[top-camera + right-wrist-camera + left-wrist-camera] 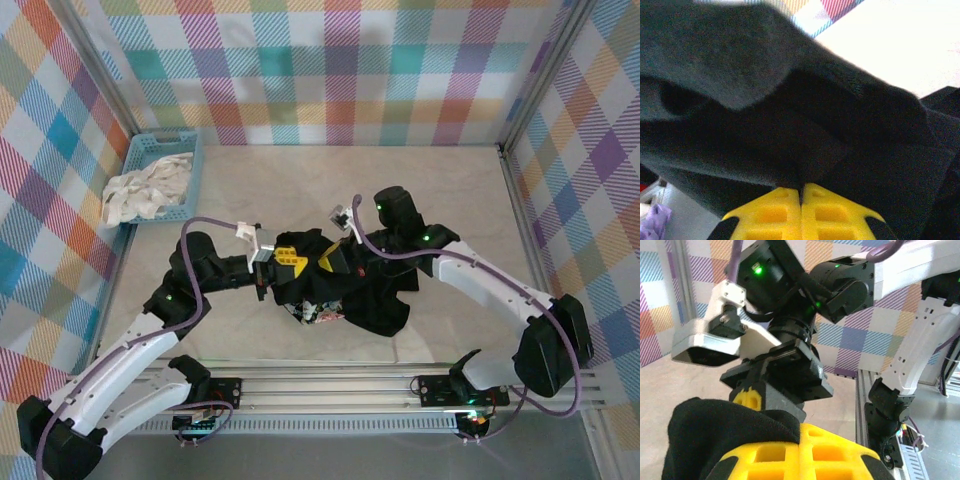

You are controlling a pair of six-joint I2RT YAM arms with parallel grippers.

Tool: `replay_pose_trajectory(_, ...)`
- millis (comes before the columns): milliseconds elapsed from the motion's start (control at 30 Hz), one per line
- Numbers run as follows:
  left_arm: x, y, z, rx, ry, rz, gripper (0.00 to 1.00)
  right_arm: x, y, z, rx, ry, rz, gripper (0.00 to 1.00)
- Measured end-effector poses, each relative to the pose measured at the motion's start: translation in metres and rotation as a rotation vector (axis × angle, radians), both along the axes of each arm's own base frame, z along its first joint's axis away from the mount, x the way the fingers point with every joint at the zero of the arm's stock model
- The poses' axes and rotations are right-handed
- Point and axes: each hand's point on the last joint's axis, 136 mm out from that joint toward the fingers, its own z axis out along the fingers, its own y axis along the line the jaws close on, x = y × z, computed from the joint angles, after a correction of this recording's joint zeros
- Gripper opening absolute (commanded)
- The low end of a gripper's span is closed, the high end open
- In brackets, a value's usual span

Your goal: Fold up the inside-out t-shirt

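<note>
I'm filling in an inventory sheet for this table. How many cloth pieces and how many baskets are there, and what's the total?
Cloth pieces: 2, the black t-shirt and the white cloth
Baskets: 1, the blue basket
Total: 3

You've got a pale, stone-patterned table (450,210) with two things on or above it. A blue basket (165,138) sits in the far left corner, against the left edge. The black t-shirt (372,303) is held up bunched in the air around the middle, closer to the near edge, well apart from the basket.
</note>
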Motion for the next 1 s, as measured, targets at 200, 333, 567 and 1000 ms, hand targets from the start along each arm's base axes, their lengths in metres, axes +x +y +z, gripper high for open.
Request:
replay_pose_trajectory(200, 0.020, 0.011, -0.028, 0.007, 0.067, 0.150, 0.01, 0.018, -0.013, 0.027, 0.014, -0.196, -0.125, 0.00)
replay_pose_trajectory(333, 0.047, 0.029, -0.073, 0.034, 0.210, 0.355, 0.16, 0.028, -0.015, 0.048, 0.070, -0.366, -0.169, 0.00)
replay_pose_trajectory(567, 0.071, 0.081, -0.139, 0.093, 0.522, 0.743, 0.35, 0.008, 0.020, -0.006, 0.007, -0.462, -0.007, 0.00)
replay_pose_trajectory(1000, 0.073, 0.126, -0.164, 0.154, 0.725, 1.044, 0.56, -0.091, 0.035, -0.122, -0.215, -0.202, 0.233, 0.14)
